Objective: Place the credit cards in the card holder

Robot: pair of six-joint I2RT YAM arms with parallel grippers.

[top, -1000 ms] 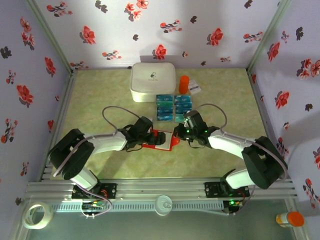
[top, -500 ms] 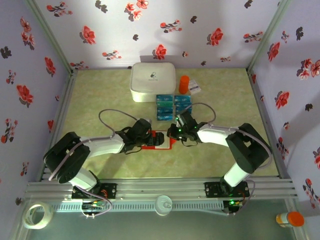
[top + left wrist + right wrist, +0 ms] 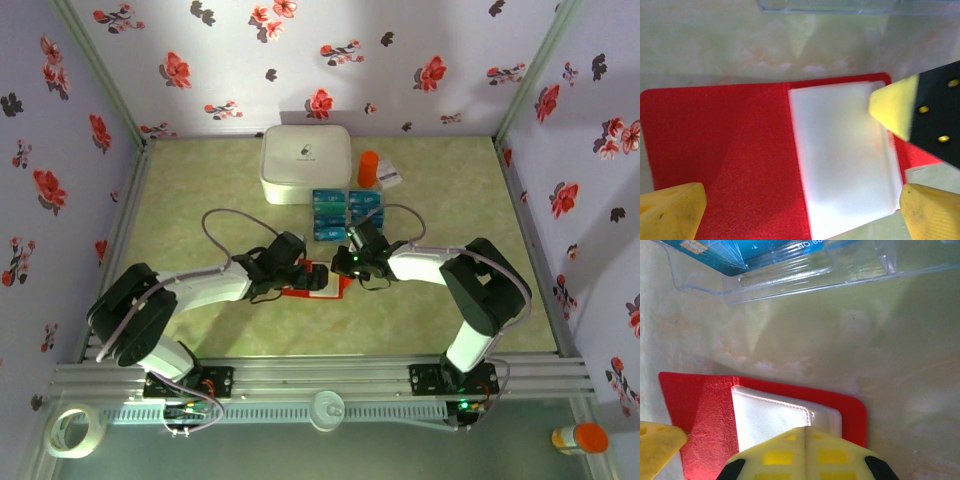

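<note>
Near the middle of the table [image 3: 200, 200], a little toward its near edge, the card holder [image 3: 300, 291] [image 3: 725, 165] [image 3: 700, 405] was laid open and flat, red face up, with its pale inner pocket [image 3: 840, 165] [image 3: 770, 420] turned toward the right edge.

The left tool [image 3: 316, 280] [image 3: 800, 215] was held over the holder with its fingers spread wide apart and nothing gripped between them. One yellow fingertip was seen at the holder's near-left corner and the other just off its near-right corner. Whether either one touched could not be told.

The right tool [image 3: 345, 266] [image 3: 805, 450] [image 3: 895, 110] was brought in from the right with its fingers pressed together and nothing clamped between them. Its tip was placed at the right part of the pale pocket.

Just beyond the holder, the credit cards [image 3: 348, 213] [image 3: 740, 250] were kept in rows in a clear plastic tray [image 3: 790, 280] [image 3: 830, 5].

Farther back, toward the far edge, a white rounded box [image 3: 306, 163] was set. An orange bottle [image 3: 369, 168] was stood upright just to its right, with a white printed packet [image 3: 391, 178] beside that.
</note>
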